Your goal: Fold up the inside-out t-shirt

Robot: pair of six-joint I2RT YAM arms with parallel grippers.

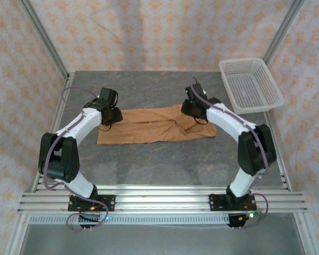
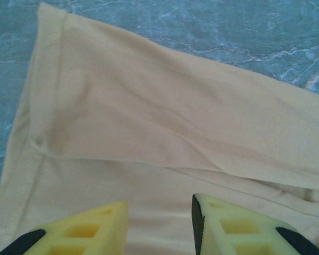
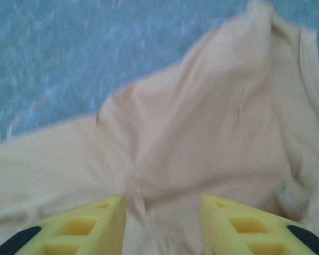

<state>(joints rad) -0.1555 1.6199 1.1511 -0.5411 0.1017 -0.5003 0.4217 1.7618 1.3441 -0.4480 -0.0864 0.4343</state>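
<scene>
The inside-out t-shirt [image 1: 154, 127] is an orange-tan cloth lying as a long folded strip across the middle of the dark table. My left gripper [image 1: 107, 119] hovers over its left end. In the left wrist view its yellow fingers [image 2: 159, 212] stand apart above flat cloth [image 2: 149, 106] with a hemmed edge on the left. My right gripper [image 1: 194, 114] is over the bunched right end. Its fingers [image 3: 162, 212] are apart too, and a blurred ridge of cloth [image 3: 212, 117] rises between them, closer to the left finger.
A white mesh basket [image 1: 250, 85] stands at the table's back right corner. Bare grey table [image 1: 165, 164] lies between the shirt and the arm bases. Metal frame posts and patterned walls enclose the sides.
</scene>
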